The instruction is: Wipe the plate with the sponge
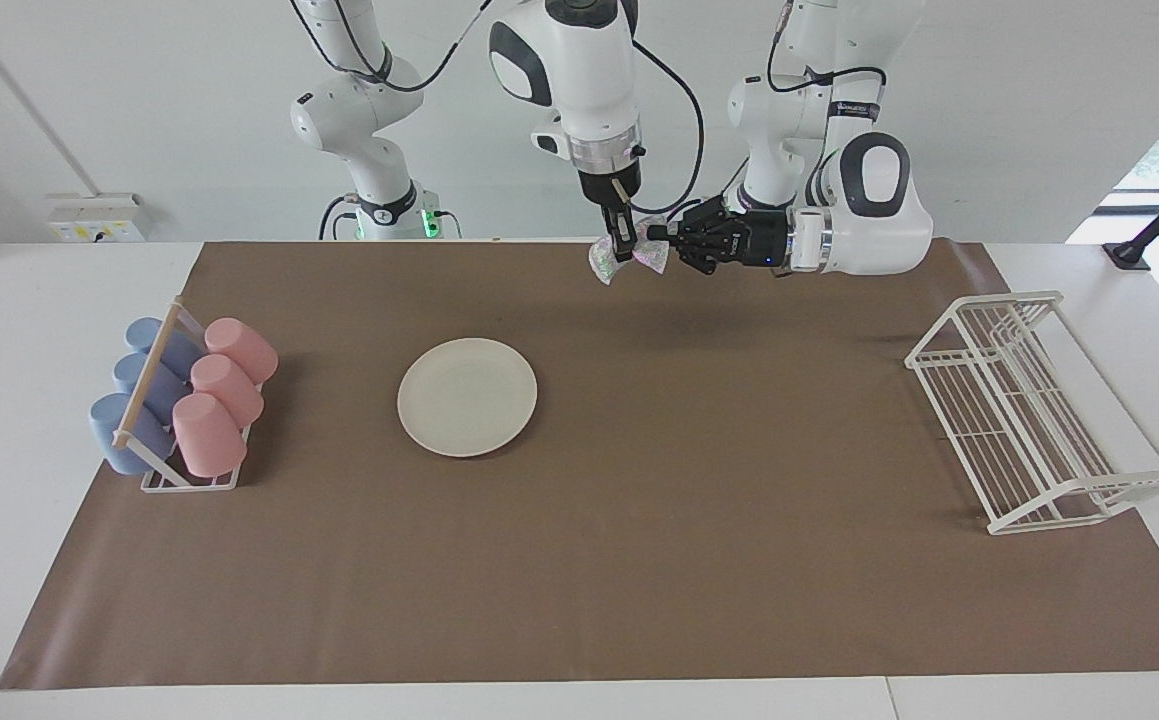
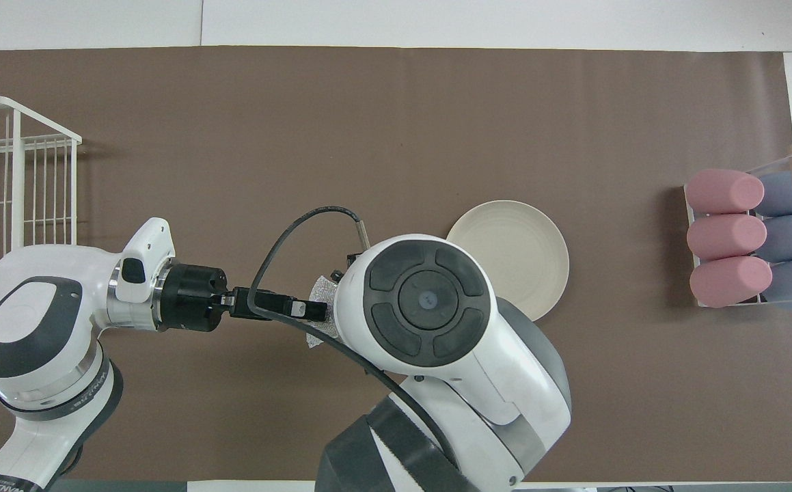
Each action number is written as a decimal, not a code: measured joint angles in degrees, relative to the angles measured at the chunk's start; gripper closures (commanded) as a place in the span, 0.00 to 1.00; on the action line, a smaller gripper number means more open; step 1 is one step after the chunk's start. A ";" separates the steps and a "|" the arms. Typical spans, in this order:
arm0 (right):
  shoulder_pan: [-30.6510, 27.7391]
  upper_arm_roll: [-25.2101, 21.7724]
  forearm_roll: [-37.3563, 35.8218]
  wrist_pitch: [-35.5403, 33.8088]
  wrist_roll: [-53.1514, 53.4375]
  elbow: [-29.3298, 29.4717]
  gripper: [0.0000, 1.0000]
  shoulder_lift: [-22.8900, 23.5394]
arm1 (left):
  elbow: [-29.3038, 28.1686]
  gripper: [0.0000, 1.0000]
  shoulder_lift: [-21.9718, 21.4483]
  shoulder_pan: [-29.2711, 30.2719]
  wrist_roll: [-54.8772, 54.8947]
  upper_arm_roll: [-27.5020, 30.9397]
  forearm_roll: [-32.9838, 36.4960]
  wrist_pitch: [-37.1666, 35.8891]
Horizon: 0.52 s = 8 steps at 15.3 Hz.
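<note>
Both pincers meet in the air over the brown mat (image 1: 639, 560), near the middle of it, a little toward the robots. The right gripper (image 1: 622, 243) hangs straight down and is closed on the middle of the one sponge (image 1: 601, 262), a crinkled silver pad held clear of the mat. The left gripper (image 1: 655, 238) comes in level from the left arm's end and touches the same sponge at its side; whether its fingers are pinching or slackened cannot be told. From above, the right arm's big wrist covers nearly all of the sponge (image 2: 322, 292), so only a scrap of it shows beside the left gripper (image 2: 310, 309).

The one plate (image 1: 467, 397) lies flat on the mat, bare, below the grippers and off toward the right arm's end, farther from the robots than the spot they hang over. Nothing lies on the mat between the sponge and the plate.

Well away toward the right arm's end stands a small cup rack (image 1: 164, 482) with six cups lying in it: three pink cups (image 1: 223, 392) and three blue cups (image 1: 164, 391). Well away toward the left arm's end stands one white wire rack (image 1: 1029, 420)
</note>
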 measured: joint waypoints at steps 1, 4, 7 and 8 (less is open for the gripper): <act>-0.31 -0.05 0.02 -0.51 0.00 0.00 1.00 -0.01 | 0.00 0.00 0.00 0.00 -0.42 0.05 0.00 0.00; -2.06 -0.26 0.04 -1.66 0.00 -0.04 1.00 -0.11 | 0.00 0.00 -0.03 0.01 -1.08 0.18 0.00 0.03; -6.81 -0.40 0.04 -2.02 -2.33 -2.06 1.00 -0.66 | 0.02 0.00 -0.06 0.35 -1.93 0.77 0.09 0.06; -8.39 -0.49 0.04 -1.67 -4.06 -3.88 1.00 -1.17 | 0.15 0.00 -0.15 0.78 -2.68 0.94 0.89 0.09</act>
